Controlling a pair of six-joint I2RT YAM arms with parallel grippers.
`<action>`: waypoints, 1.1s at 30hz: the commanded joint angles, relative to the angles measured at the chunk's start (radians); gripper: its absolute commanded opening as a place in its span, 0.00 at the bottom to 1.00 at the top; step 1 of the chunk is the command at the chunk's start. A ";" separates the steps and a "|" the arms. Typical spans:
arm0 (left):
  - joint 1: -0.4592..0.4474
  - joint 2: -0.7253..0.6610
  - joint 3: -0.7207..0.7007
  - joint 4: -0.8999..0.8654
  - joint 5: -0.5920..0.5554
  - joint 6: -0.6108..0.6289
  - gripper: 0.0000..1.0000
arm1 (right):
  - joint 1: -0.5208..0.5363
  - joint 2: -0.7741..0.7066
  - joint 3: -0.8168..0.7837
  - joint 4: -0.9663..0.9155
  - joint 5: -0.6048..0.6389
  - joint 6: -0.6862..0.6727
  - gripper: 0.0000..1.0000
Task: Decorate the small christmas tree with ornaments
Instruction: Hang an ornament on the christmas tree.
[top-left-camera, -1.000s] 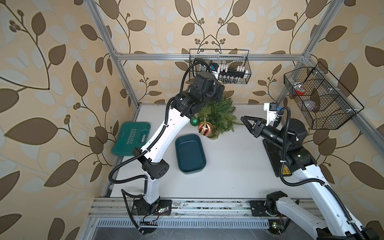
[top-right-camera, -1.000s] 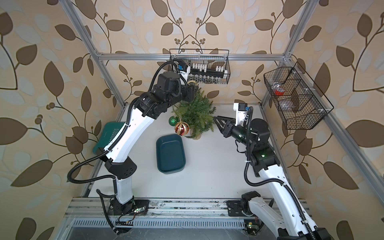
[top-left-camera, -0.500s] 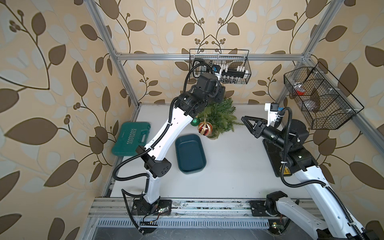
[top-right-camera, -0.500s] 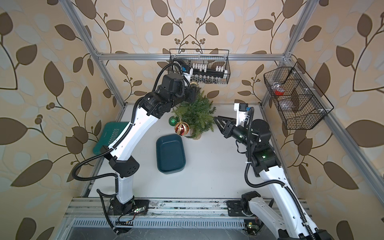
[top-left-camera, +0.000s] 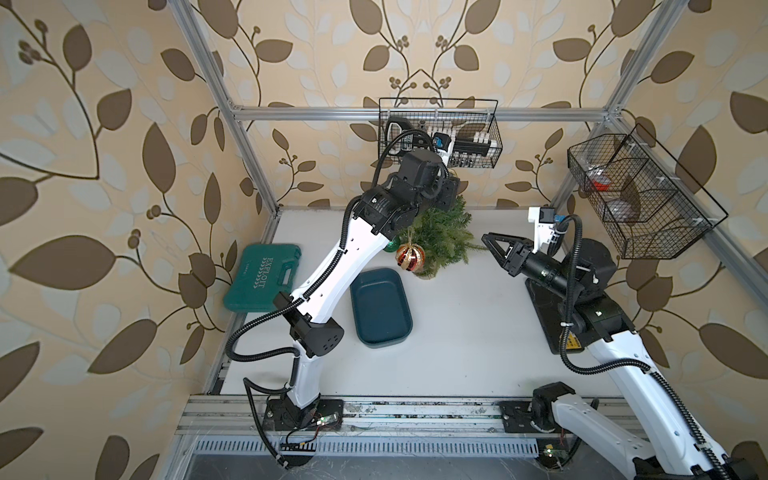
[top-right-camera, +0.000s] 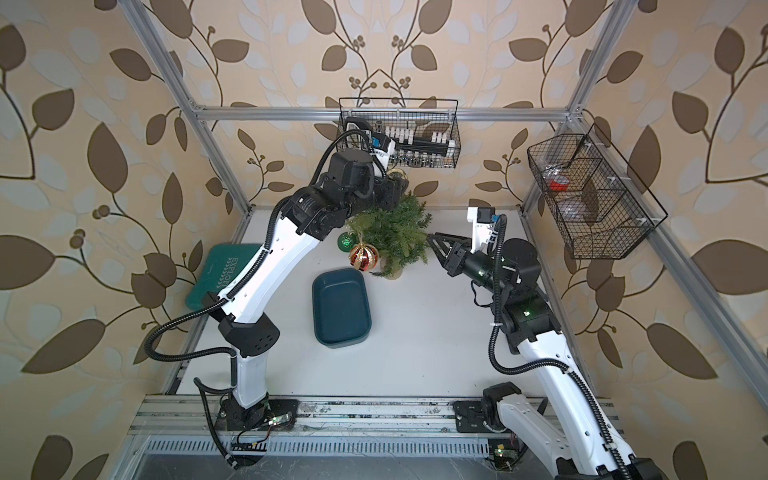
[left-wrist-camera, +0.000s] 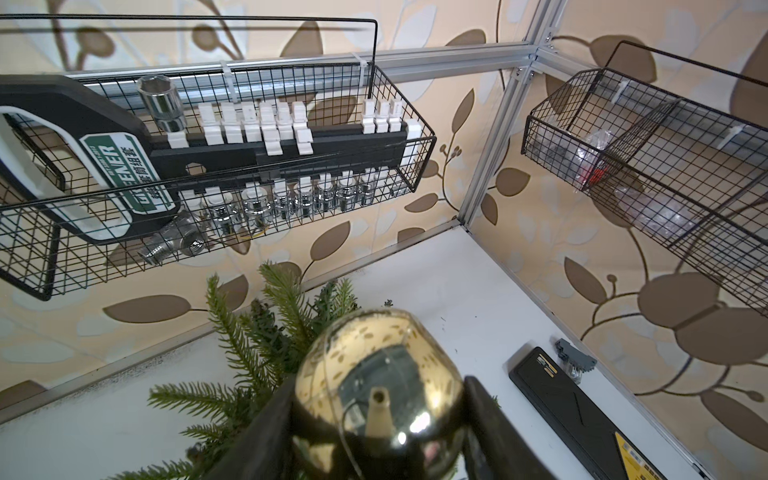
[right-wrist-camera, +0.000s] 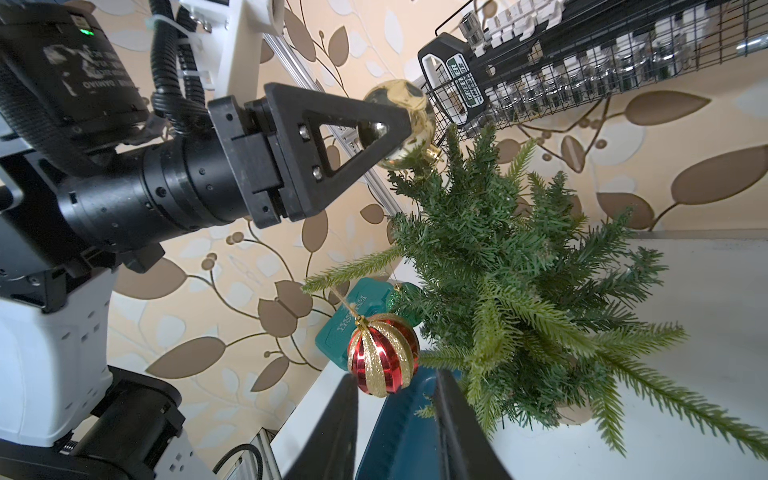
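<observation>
L hand (left-wrist-camera: 378, 432) pinches gold bauble (left-wrist-camera: 374, 374) just over tip of small christmas tree (right-wrist-camera: 498, 257) at desk's back, prob. to hook its loop. Red-gold bauble (right-wrist-camera: 383, 359) & green bauble (right-wrist-camera: 405, 297) hang lower. R hand (top-left-camera: 494, 253) gapes empty nearby.

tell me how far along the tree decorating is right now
Done: the red-and-gold striped bauble and the green glitter bauble hang on the small christmas tree. In hand: the left arm's jaws hold the gold bauble at the treetop. Left: hook its loop on a branch and let go.
</observation>
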 joint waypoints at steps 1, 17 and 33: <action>-0.008 -0.035 0.011 0.023 0.011 0.024 0.59 | -0.002 0.015 -0.014 0.015 0.011 -0.009 0.31; -0.020 -0.051 -0.015 0.014 0.032 0.017 0.61 | -0.002 0.319 0.120 0.301 -0.039 0.035 0.34; -0.021 -0.095 -0.083 0.028 0.038 0.013 0.69 | 0.048 0.450 0.220 0.319 -0.047 0.013 0.36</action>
